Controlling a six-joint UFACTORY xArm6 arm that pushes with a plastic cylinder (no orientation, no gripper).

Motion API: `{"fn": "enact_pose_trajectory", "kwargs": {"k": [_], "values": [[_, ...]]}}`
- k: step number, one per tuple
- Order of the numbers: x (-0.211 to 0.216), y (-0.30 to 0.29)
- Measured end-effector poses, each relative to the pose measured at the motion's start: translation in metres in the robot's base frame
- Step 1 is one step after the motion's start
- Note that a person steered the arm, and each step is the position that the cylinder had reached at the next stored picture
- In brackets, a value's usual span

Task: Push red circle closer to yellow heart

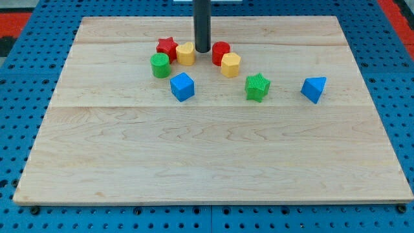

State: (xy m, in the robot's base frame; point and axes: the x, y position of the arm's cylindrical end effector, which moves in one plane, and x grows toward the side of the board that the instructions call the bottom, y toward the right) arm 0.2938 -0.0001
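Observation:
The red circle (220, 50) stands near the view's top, a little right of centre. A yellow block (185, 54), which looks like the heart, stands to its left, beside a red star (167, 46). A second yellow block (230, 65), more like a hexagon, touches the red circle's lower right. My tip (202, 50) is down on the board in the gap between the left yellow block and the red circle, close to both. I cannot tell if it touches either one.
A green circle (160, 65) sits below the red star. A blue cube (182, 87), a green star (257, 87) and a blue triangular block (314, 89) lie in a row lower down. The wooden board (207, 162) rests on a blue pegboard.

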Motion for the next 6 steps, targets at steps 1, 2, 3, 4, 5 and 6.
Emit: {"fn": "enact_pose_trajectory", "kwargs": {"k": [1,2,3,4,5,6], "values": [[-0.017,0.064],[-0.010,0.116],[0.015,0.118],[0.017,0.093],[0.009,0.106],[0.010,0.093]]}}
